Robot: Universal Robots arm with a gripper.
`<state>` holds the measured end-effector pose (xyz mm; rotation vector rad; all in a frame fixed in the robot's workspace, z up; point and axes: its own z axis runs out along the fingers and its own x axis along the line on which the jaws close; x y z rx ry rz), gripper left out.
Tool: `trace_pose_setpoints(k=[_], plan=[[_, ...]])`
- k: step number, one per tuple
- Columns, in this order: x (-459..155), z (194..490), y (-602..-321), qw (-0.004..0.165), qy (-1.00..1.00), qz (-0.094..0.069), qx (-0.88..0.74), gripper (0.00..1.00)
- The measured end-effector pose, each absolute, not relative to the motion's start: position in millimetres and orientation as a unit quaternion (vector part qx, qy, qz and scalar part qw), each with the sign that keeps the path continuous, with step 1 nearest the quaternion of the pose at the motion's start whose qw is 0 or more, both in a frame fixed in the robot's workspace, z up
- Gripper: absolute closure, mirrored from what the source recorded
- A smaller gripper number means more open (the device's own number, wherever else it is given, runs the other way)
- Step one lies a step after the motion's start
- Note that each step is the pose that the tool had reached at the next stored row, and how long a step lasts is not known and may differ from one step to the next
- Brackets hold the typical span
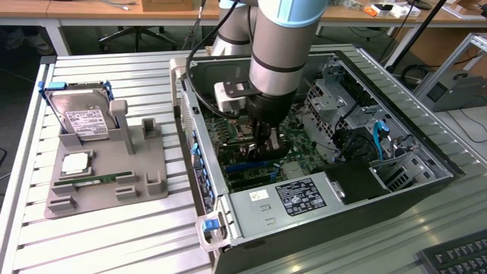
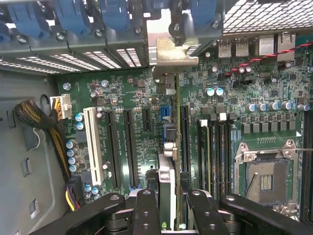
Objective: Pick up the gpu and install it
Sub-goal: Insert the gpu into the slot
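The gripper (image 2: 169, 205) pinches the gpu (image 2: 172, 147) edge-on, standing upright over the motherboard (image 2: 142, 142), its silver bracket (image 2: 171, 58) at the case's rear wall. Little room either side: one white slot (image 2: 93, 147) and several dark slots flank it. Farther off, one empty CPU socket (image 2: 266, 178).

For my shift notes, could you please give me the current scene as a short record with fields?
arm position: reaching down into the open computer case
gripper: jaws closed on the gpu
gpu: held on edge above the motherboard, its silver bracket at the rear slot openings
holder tray: beside the case, on the exterior view's left
hard drive: upright in the tray
RAM stick: lying in the tray
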<state>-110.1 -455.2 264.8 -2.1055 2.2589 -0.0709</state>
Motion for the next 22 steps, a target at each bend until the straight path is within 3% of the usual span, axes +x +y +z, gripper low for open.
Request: trace_pose_setpoints(k=[22], plan=[[-118.3, 263.1, -455.6, 0.026, 0.731, -0.023, -0.681, 0.73]])
